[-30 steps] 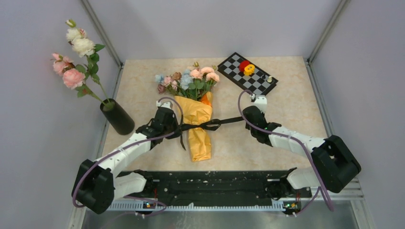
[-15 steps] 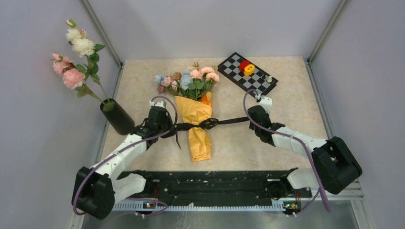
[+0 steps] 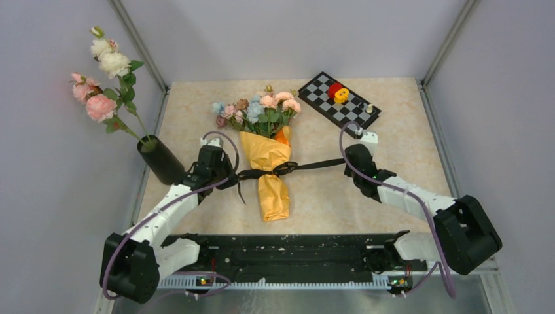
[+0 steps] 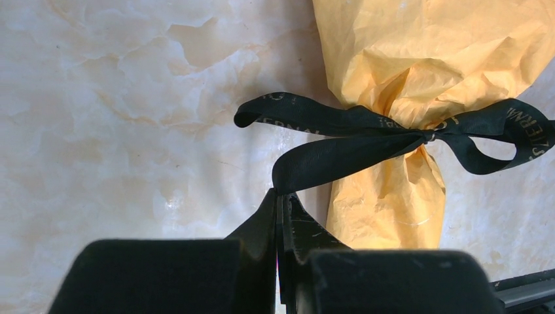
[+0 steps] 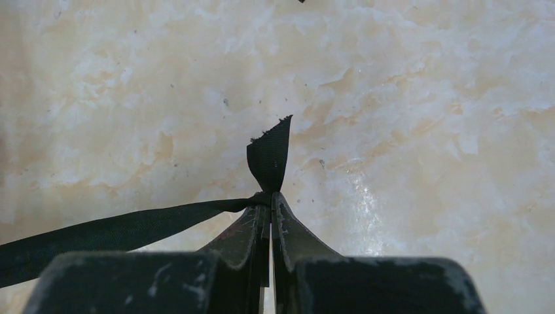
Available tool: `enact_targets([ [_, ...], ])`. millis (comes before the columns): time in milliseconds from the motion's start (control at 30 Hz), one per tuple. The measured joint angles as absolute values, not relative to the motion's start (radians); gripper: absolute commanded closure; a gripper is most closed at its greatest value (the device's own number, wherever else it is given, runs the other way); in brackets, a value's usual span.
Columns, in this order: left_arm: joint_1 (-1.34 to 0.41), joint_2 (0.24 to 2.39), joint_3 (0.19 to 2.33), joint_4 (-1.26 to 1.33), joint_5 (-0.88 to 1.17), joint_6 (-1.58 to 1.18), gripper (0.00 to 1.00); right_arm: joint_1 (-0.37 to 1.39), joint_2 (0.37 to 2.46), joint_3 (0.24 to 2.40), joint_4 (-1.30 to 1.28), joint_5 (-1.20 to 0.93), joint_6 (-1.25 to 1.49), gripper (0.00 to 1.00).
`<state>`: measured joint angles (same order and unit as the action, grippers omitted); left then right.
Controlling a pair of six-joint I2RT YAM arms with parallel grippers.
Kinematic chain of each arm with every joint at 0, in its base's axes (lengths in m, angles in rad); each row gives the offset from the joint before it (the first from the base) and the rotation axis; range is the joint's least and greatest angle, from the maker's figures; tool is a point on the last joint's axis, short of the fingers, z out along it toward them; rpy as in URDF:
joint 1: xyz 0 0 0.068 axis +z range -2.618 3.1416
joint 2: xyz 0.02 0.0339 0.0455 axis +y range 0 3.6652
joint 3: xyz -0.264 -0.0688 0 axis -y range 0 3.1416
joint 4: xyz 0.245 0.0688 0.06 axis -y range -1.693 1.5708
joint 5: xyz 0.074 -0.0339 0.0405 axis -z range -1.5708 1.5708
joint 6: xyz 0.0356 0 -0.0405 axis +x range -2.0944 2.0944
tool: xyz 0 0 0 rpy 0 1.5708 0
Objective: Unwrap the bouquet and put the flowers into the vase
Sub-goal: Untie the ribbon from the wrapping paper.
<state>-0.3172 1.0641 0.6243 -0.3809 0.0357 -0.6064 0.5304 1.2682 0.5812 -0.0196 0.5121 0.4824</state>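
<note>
Untying is the step in hand: the left gripper point(image 4: 281, 196) is pinched on one tail of the black ribbon point(image 4: 340, 147); the right gripper point(image 5: 269, 199) pinches the other; the bouquet point(image 3: 269, 163) lies mid-table, blooms far, knot apparently not yet loosed; next likely calls for drawing the tails farther apart; the vase point(image 3: 161, 161) stands at the left edge; the table point(image 3: 393, 131) is pale marbled, a chessboard point(image 3: 340, 100) far right, grey walls around.

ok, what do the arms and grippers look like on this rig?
White shells, bulky black joints on left arm and right arm, a purple cable looped along each. Black left gripper and right gripper, two fingers tapering to thin tips.
</note>
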Motion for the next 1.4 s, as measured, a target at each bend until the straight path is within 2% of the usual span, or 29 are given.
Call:
enact_targets([
  [567,-0.253,1.042,0.624,-0.427,0.075,-0.572,1.00,0.474,1.160,0.570,-0.016,0.485,0.447,1.00],
  [1400,-0.155,1.029,0.628,-0.460,0.116,-0.532,1.00,0.414,1.115,0.570,-0.075,0.463,0.429,1.00],
])
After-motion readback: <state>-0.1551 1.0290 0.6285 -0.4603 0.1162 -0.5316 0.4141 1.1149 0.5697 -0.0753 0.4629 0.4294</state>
